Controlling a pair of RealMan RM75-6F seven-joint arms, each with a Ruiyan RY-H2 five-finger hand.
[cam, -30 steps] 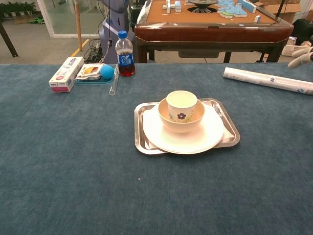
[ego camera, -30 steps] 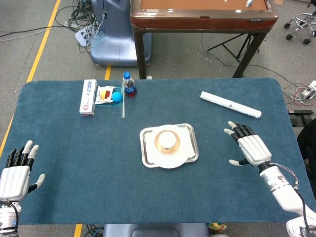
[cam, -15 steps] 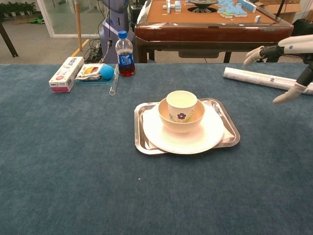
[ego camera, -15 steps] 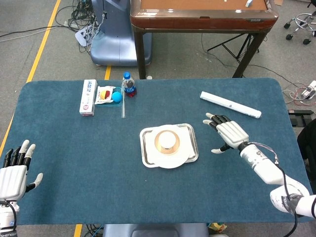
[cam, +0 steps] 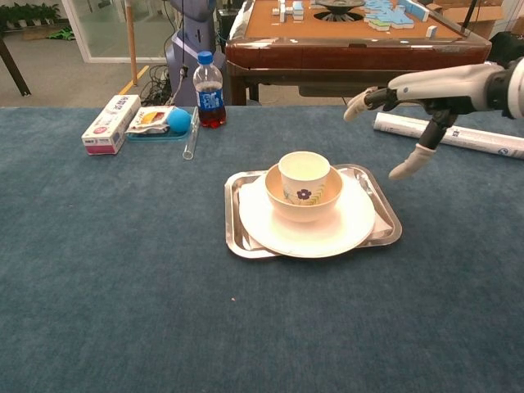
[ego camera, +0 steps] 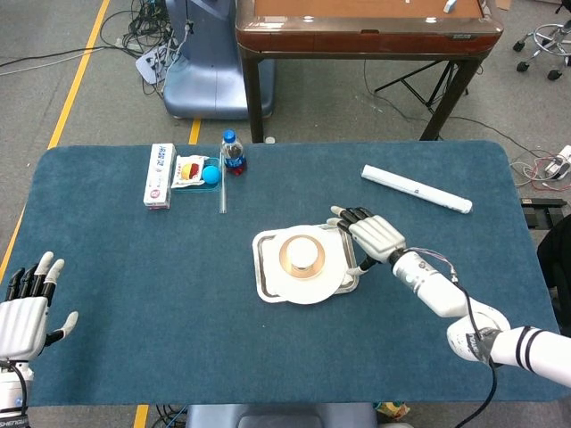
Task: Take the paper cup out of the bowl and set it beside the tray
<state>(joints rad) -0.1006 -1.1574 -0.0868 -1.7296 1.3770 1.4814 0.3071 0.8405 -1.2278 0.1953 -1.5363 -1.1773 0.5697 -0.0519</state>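
Note:
A white paper cup (cam: 304, 177) with a flower print stands upright inside a tan bowl (cam: 327, 201). The bowl sits on a white plate (cam: 327, 233), which lies on a steel tray (cam: 388, 221) at the table's middle. From the head view the cup (ego camera: 304, 256) shows as a pale disc in the bowl (ego camera: 287, 259). My right hand (ego camera: 373, 237) hovers open over the tray's right edge (ego camera: 351, 253), fingers spread, just right of the cup and apart from it. In the chest view that right hand (cam: 403, 105) hangs above and to the right of the bowl. My left hand (ego camera: 25, 314) hovers open at the table's near left corner.
A rolled white paper (ego camera: 416, 188) lies at the back right. At the back left stand a small bottle (ego camera: 232, 152), a clear tube (ego camera: 222, 190), a blue ball beside a packet (ego camera: 209, 174) and a white box (ego camera: 159, 175). A brown table (cam: 352, 41) stands behind.
My right hand has swept left from the table's right side to just over the tray's right edge, staying open. The left hand has stayed in place. Cup, bowl and tray have not moved.

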